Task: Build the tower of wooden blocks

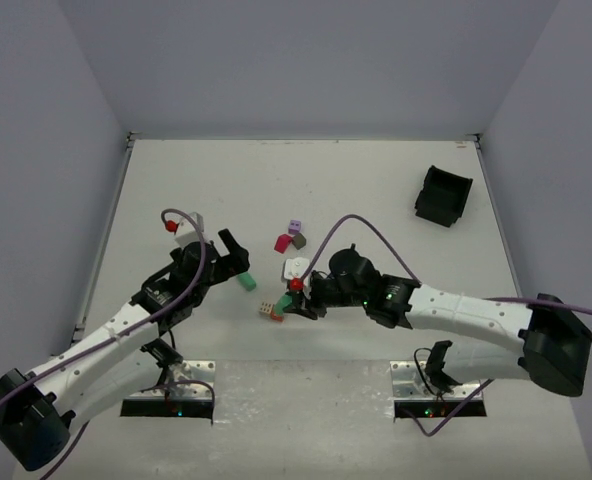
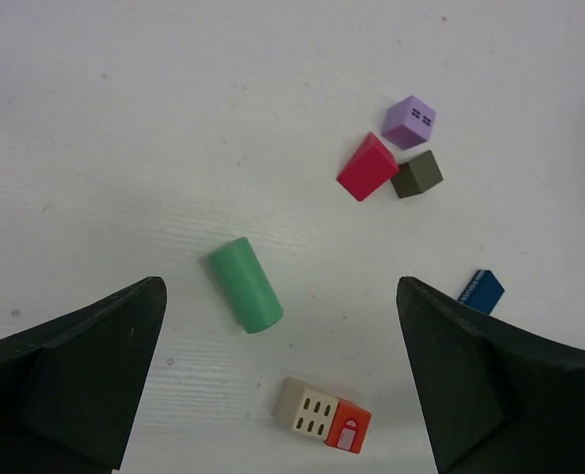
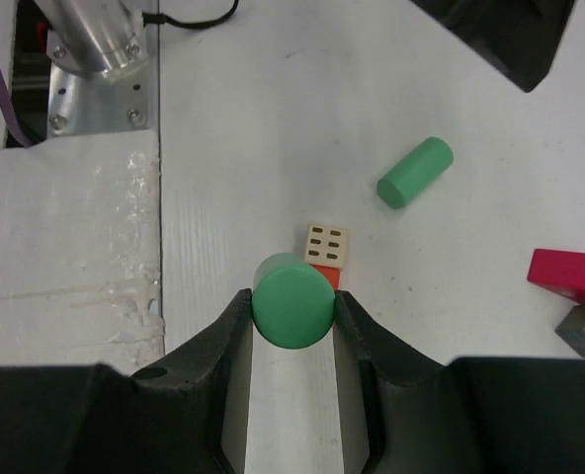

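Observation:
My right gripper [image 3: 292, 306] is shut on an upright green cylinder [image 3: 292, 301], held just above and near a tan-and-red house block [image 3: 326, 252] lying flat on the table. My left gripper [image 2: 280, 296] is open above the table, with a second green cylinder [image 2: 245, 284] lying on its side between its fingers and the house block [image 2: 323, 415] nearer the wrist. A blue block [image 2: 481, 291] peeks from behind the right finger. Magenta [image 2: 368, 167], purple [image 2: 409, 121] and olive [image 2: 417, 174] blocks lie beyond. No stacked tower shows in any view.
A black bin [image 1: 443, 195] sits at the far right of the table. The two arms meet near the table's middle, left gripper [image 1: 231, 255] and right gripper [image 1: 294, 303] close together. Grey walls enclose the table.

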